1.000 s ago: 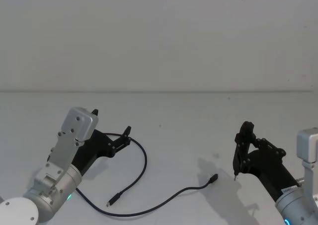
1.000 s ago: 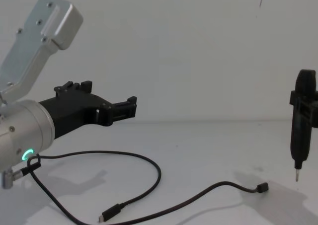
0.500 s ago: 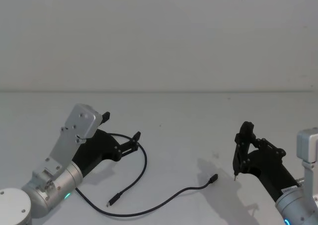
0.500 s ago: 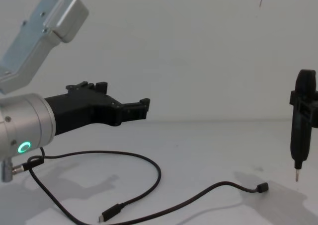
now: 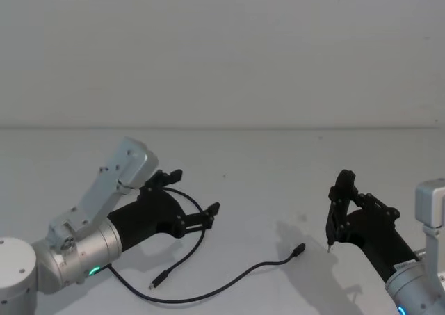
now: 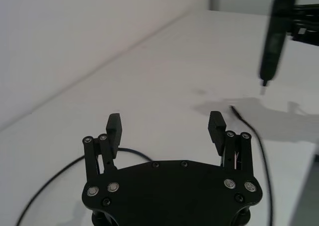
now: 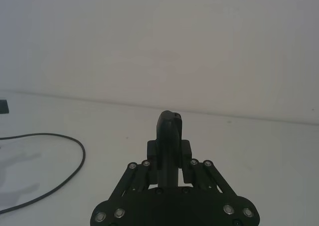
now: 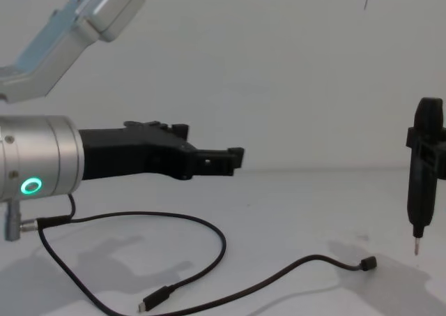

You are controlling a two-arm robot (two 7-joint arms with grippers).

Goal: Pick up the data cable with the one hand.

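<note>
Long thin black data cable (image 8: 223, 246) lying loose in a loop on the white flat surface (image 5: 264, 176), ungrasped. Just above the loop, left black angular plastic claw (image 5: 195, 192), spread wide and empty. Well to the right, right black claw (image 5: 338, 205) clenched on a slim black pin-tipped tool (image 8: 424, 169), near one plug.

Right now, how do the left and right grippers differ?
The left gripper is open and empty; the right gripper is shut on a slim black tool. The left reaches level above the data cable; the right points its tool's pin down. Both are black.
</note>
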